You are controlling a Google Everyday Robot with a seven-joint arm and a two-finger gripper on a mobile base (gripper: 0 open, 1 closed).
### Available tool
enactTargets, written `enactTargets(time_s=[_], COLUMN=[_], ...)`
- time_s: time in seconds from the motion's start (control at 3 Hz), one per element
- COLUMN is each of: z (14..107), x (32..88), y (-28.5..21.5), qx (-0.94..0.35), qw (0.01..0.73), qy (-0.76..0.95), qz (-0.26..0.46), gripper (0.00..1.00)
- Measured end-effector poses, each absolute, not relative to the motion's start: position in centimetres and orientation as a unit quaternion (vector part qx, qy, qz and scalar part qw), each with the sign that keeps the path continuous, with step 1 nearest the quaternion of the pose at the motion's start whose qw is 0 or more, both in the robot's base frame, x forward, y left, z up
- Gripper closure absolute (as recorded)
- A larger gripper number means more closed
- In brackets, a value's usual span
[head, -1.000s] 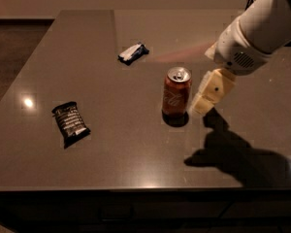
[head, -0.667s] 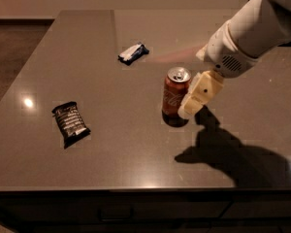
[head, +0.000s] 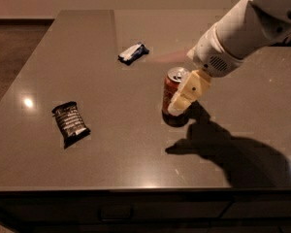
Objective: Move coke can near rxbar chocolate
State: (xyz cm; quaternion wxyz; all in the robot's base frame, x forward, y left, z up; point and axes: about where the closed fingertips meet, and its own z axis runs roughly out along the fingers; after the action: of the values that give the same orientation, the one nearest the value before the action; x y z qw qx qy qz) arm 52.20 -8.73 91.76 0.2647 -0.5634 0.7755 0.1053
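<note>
The coke can [head: 169,89] stands upright a little right of the table's middle, red with a silver top. My gripper [head: 184,97] comes down from the upper right and sits against the can's right and front side, covering part of it. The rxbar chocolate [head: 70,123], a flat black wrapper with white text, lies on the left of the table, well apart from the can.
A smaller blue-and-white wrapper [head: 133,53] lies farther back, left of the can. The dark table [head: 136,159] has its front edge near the bottom of the view and its left edge beside the floor. My arm [head: 242,33] spans the upper right.
My gripper has moved left and down to the can, from beside it to overlapping its right side. The can and both wrappers have not moved.
</note>
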Motion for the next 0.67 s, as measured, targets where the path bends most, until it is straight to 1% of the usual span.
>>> enactTargets(time_s=[0.33,0.67], z=[91.59,91.51], x=[52.76,53.1], y=[-8.51,-8.56], qx=[-0.565,-0.569], qw=[0.266,0.266], qy=[0.774,0.771], qz=[0.105,0.104], gripper=[0.13,0.36])
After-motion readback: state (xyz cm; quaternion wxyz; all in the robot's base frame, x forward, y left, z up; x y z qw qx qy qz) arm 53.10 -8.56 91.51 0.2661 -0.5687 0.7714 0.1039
